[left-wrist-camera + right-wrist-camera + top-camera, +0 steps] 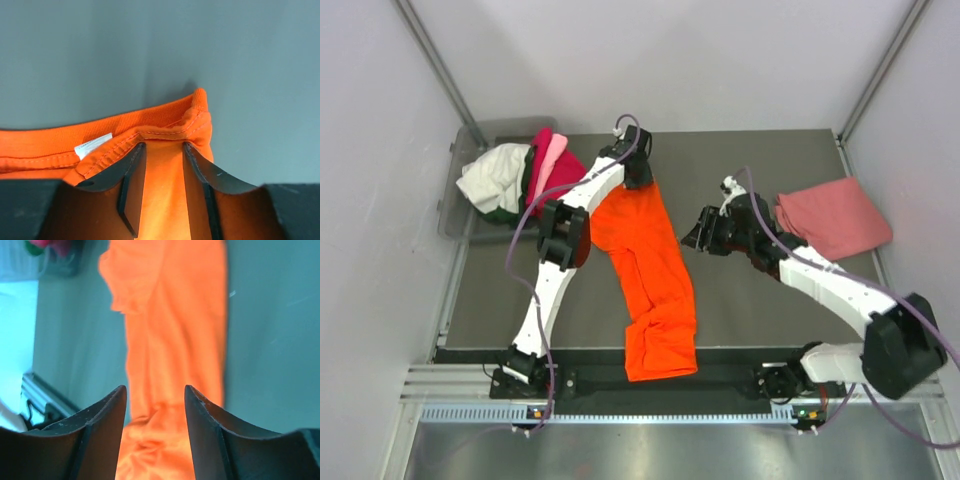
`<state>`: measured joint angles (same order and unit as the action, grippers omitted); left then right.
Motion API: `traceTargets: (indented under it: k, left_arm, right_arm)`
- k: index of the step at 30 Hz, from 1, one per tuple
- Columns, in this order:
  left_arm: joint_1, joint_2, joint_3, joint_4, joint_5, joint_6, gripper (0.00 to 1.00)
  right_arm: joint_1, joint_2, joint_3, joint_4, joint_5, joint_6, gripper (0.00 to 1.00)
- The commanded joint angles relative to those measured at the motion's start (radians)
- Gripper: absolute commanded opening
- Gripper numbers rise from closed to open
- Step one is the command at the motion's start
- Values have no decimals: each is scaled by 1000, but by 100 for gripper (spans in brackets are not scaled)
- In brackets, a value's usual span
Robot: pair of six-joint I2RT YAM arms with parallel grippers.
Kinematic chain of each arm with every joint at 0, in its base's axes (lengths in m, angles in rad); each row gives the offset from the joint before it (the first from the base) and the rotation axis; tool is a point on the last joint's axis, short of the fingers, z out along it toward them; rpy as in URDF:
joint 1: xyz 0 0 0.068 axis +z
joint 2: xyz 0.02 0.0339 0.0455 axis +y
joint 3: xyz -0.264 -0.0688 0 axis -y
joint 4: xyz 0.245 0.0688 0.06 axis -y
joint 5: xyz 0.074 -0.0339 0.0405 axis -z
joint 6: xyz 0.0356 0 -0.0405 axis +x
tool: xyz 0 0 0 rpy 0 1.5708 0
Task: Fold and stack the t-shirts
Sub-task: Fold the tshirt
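Left arm: I reach far across the surface [760,300], my wrist over the far end of the orange t-shirt [650,260].
Left end effector [163,146]: my fingers stand partly apart at the collar with orange cloth between them. I cannot tell whether they pinch it.
Right arm: bent inward and raised, pointing at the shirt's right edge.
Right end effector [155,388]: spread fairly wide with nothing between my fingers, just beside the shirt and not touching it.
Orange t-shirt: lies lengthwise mid-surface, bunched at the near edge.
Label: a small white tag [93,145] inside the collar, its print too small to read.
Other t-shirts: the salmon-pink one [832,218] lies folded at far right; the white one [495,178] and the magenta one [548,165] are heaped at the grey bin [460,215].
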<state>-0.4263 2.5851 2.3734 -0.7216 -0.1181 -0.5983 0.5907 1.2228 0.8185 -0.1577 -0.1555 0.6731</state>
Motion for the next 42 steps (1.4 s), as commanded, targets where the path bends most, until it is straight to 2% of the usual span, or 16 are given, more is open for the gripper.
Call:
traceTargets:
  k: [1, 3, 7, 8, 12, 15, 16, 21, 24, 29, 35, 36, 38, 39, 41, 42]
  left_arm:
    - [3, 15, 44, 139, 90, 28, 40]
    - [3, -25, 26, 136, 87, 51, 41]
    - [6, -272, -200, 229, 89, 109, 70]
    - [4, -314, -235, 234, 75, 117, 74]
    - [4, -479, -334, 151, -61, 115, 74]
    - [6, -642, -488, 134, -78, 89, 73]
    - [4, -673, -585, 139, -95, 78, 73]
    - [6, -868, -901, 189, -114, 25, 73]
    - [8, -943, -1014, 208, -112, 9, 72]
    - [12, -1003, -1114, 228, -112, 5, 72]
    - [47, -1001, -1200, 263, -85, -12, 70]
    - [58, -994, -1224, 275, -51, -15, 70]
    - [78, -993, -1244, 297, -37, -18, 69]
    - [80, -990, -1252, 295, -35, -17, 69]
    - [83, -981, -1254, 292, -34, -17, 69]
    - [83, -971, -1254, 295, -31, -14, 68]
  right_arm:
    - [-139, 158, 77, 87, -194, -95, 50]
    - [-179, 248, 129, 109, -265, -119, 49]
    - [-227, 498, 303, 77, -337, -147, 54]
    - [-239, 536, 371, 67, -357, -148, 55]
    - [-269, 716, 550, -9, -461, -150, 56]
    - [-278, 843, 668, -88, -550, -176, 57]
    - [-278, 886, 707, -101, -555, -182, 57]
    - [-273, 964, 749, -117, -553, -170, 57]
    - [-266, 1000, 775, -124, -544, -170, 57]
    - [-244, 1063, 858, -163, -526, -172, 56]
    - [-230, 1103, 921, -169, -520, -155, 47]
    - [-230, 1109, 930, -177, -518, -155, 35]
    - [-236, 1103, 936, -183, -509, -159, 19]
    - [-241, 1088, 932, -183, -503, -164, 8]
    - [-264, 1066, 903, -166, -493, -164, 0]
    - [-275, 1054, 887, -151, -495, -156, 0]
